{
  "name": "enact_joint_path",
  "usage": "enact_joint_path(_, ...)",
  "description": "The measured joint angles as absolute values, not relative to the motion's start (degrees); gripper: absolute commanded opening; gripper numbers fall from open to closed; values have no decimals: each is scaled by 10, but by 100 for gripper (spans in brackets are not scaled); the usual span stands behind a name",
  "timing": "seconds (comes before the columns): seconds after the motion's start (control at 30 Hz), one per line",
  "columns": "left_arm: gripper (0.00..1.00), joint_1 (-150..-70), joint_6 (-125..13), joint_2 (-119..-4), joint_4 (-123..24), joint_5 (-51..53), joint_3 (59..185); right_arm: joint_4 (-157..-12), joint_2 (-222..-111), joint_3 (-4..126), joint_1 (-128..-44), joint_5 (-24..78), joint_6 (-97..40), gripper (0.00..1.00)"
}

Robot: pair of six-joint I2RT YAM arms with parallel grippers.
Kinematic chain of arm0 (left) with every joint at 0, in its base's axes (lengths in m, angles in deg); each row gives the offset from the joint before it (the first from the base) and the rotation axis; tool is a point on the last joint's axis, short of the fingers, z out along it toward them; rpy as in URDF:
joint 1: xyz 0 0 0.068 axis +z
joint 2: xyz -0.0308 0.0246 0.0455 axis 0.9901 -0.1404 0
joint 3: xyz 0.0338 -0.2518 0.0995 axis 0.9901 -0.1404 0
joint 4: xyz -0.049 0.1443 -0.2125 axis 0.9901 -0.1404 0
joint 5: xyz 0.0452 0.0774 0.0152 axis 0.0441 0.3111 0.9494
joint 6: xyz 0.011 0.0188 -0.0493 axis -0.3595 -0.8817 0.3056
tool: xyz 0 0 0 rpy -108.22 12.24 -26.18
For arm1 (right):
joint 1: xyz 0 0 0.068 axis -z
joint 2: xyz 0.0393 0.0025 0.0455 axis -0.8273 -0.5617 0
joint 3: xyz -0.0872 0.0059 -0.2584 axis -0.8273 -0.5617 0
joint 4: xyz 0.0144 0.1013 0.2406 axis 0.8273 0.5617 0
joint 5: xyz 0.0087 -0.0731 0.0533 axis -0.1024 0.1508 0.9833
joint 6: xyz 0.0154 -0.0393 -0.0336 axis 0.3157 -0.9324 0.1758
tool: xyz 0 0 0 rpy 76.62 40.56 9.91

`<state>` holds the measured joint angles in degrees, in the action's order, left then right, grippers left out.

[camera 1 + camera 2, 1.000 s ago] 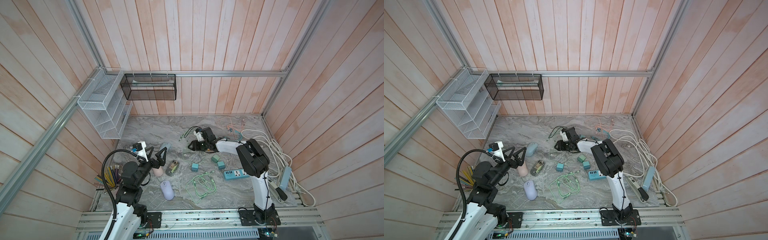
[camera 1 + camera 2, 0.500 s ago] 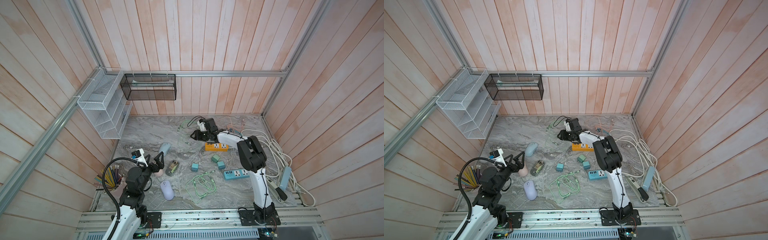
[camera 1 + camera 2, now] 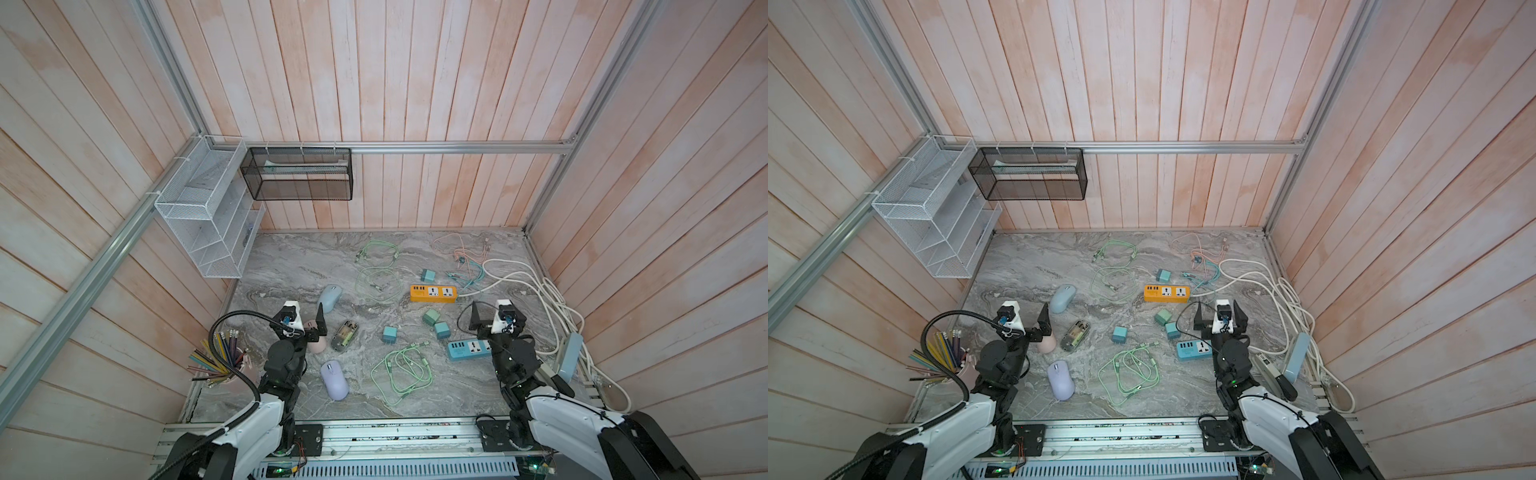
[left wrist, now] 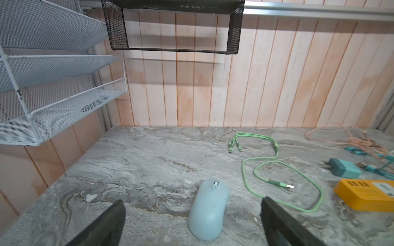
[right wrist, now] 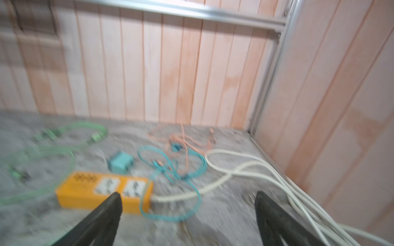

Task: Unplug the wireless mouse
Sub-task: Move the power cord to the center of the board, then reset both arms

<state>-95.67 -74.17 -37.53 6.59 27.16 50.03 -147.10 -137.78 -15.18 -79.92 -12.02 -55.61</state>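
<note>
Once unplugged, as seems true: blue mouse apart from green cable at its two o'clock. Left gripper, right gripper gaping, empty. Next: hold clear.

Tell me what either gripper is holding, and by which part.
Nothing is held: the left gripper and right gripper both stand open and empty.
</note>
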Motion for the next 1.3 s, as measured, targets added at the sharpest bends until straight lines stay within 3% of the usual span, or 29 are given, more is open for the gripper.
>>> enact_joint_path(0.13,100,-935,-757,-537,237,278,498,-1620,-1488,-152,-744,-122,-586,98)
enact_joint_path(0.37,100,-859,-740,-645,347,261,501,-1719,-1713,-149,-639,-82,-538,98)
enact_joint_path(0.43,100,-840,-734,-694,332,247,522,-1722,-1718,-138,-615,-61,-517,98)
enact_joint_path(0.67,100,-816,-722,-683,199,189,651,-1664,-1682,-39,-550,26,-458,98)
enact_joint_path(1.03,100,-812,-718,-680,152,161,649,-1693,-1690,-85,-596,37,-469,98)
enact_joint_path(1.3,100,-812,-718,-680,150,155,649,-1640,-1688,-41,-550,92,-458,98)
